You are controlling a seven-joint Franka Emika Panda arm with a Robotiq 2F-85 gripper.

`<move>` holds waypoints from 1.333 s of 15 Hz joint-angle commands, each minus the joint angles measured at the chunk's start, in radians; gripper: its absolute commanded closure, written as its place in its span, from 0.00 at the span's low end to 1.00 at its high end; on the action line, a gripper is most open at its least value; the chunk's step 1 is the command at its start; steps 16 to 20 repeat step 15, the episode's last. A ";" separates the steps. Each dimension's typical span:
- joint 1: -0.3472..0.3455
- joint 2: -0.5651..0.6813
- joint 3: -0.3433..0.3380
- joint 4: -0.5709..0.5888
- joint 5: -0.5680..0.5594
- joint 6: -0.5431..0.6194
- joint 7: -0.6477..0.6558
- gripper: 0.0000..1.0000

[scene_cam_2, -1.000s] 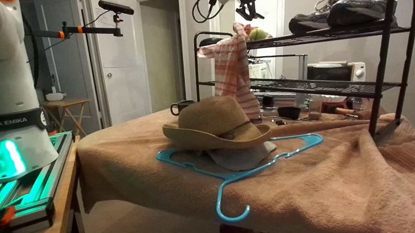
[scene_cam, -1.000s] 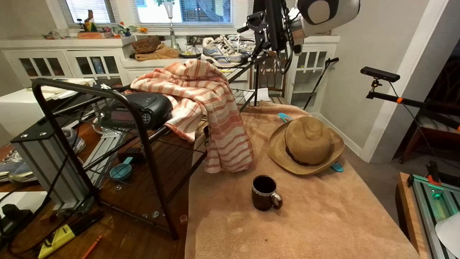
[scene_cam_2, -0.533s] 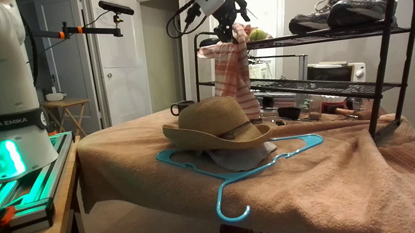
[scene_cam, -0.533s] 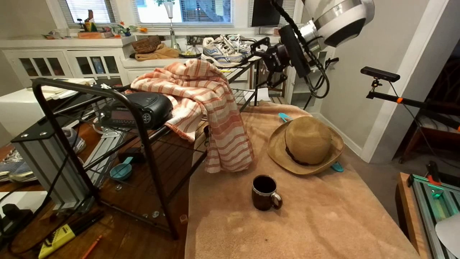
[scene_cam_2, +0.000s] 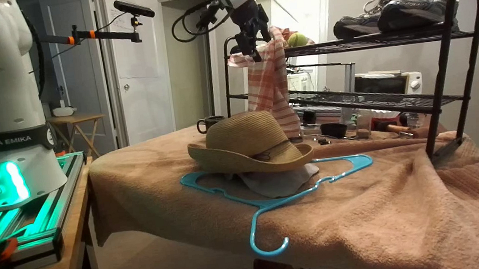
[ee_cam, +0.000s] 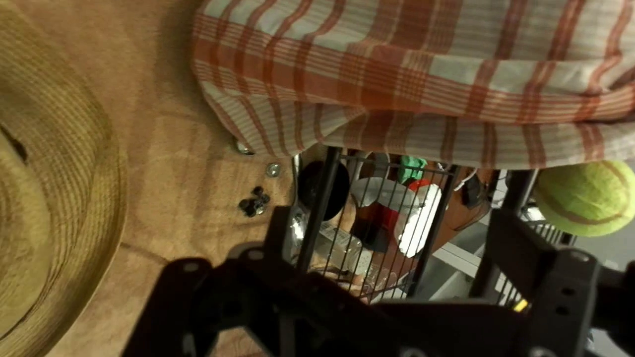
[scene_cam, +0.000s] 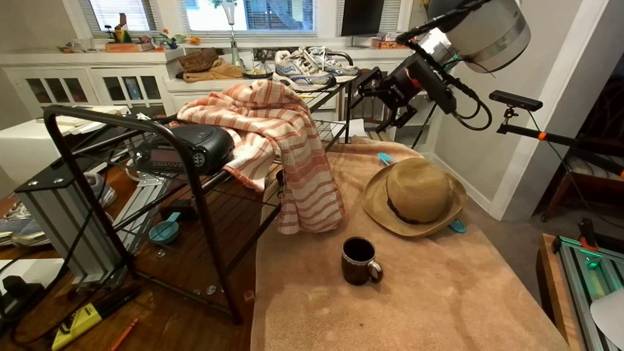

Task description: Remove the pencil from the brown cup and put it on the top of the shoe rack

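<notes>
The brown cup [scene_cam: 358, 265] stands upright on the tan cloth in an exterior view, with nothing sticking out of its rim; it also shows behind the hat in an exterior view [scene_cam_2: 210, 123]. A thin yellow strip, which looks like the pencil [scene_cam: 306, 96], lies on the top of the black shoe rack [scene_cam: 210, 236] between the towel and the shoes. A bit of yellow, perhaps the same pencil, shows in the wrist view [ee_cam: 521, 305]. My gripper [scene_cam: 369, 114] is open and empty, in the air beside the rack; its fingers are wide apart in the wrist view [ee_cam: 392, 230].
A striped towel [scene_cam: 307, 185] hangs over the rack. A black radio [scene_cam: 195, 146], a tennis ball [scene_cam_2: 297, 40] and shoes [scene_cam_2: 411, 15] are on its top. The straw hat [scene_cam_2: 244, 138] lies on a blue hanger [scene_cam_2: 270, 203] on the tan cloth, near my gripper.
My open gripper has moved away from over the rack's top, and down, to beside the rack. The cup, the yellow strip, the towel and the hat have not moved.
</notes>
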 commanded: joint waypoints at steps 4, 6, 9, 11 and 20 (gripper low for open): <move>-0.162 -0.102 0.064 -0.032 -0.522 -0.228 0.202 0.00; -0.142 -0.132 0.036 -0.021 -0.636 -0.314 0.203 0.00; -0.116 -0.173 0.030 0.006 -0.699 -0.456 0.156 0.00; -0.109 -0.154 0.023 0.008 -0.668 -0.426 0.152 0.00; -0.104 -0.162 0.018 0.013 -0.667 -0.441 0.150 0.00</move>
